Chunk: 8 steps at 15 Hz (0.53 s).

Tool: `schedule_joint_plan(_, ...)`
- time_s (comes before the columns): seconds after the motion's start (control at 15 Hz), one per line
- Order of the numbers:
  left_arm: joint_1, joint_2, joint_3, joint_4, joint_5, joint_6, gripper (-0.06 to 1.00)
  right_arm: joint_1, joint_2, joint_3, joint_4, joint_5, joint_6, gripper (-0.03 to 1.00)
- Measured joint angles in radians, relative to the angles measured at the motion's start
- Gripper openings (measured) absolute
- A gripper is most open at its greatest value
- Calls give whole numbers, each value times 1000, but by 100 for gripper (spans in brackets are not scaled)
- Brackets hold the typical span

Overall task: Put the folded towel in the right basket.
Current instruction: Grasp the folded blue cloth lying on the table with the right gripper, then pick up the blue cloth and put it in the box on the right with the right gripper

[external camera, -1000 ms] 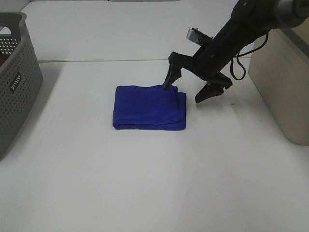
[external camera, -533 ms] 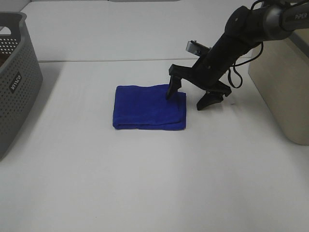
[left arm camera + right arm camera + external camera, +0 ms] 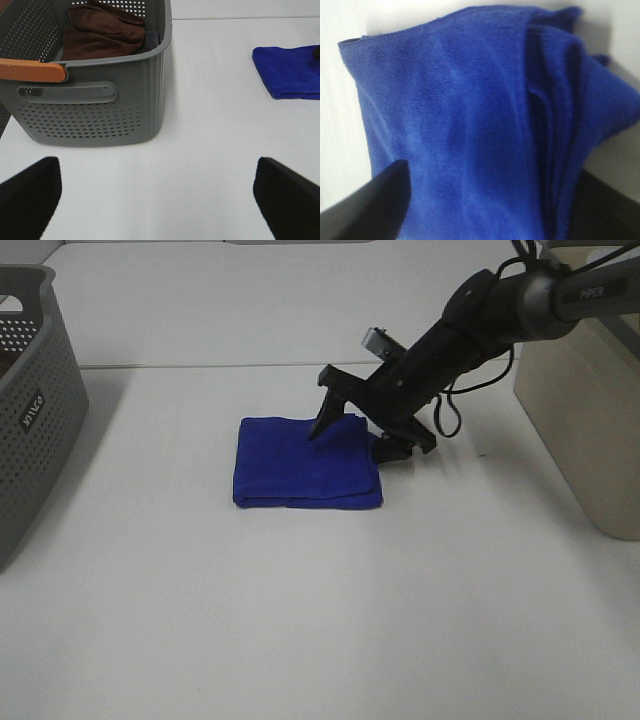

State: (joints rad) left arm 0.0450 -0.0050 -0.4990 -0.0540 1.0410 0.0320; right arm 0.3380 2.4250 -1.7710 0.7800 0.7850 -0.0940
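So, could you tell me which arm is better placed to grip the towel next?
Right: the right gripper is open astride the folded blue towel at its edge, with the beige basket on that side. The left gripper sits far off, by the grey basket.

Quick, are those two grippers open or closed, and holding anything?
Left gripper: open, holding nothing.
Right gripper: open around an edge of the blue towel, not gripping it.
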Motion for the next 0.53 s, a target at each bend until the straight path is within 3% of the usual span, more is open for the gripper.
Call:
schedule_joint_plan(0.07,0,0,0,0,0,0,96,31,10,0,12,-40,-2,61)
schedule_joint_plan(0.2,0,0,0,0,0,0,96,85,28,2,18,-106,-5,20)
schedule_joint_plan(0.27,0,0,0,0,0,0,96,98,30,2,19,-124,-7,11)
schedule_joint_plan(0.53,0,0,0,0,0,0,96,101,30,2,19,-118,-27,11)
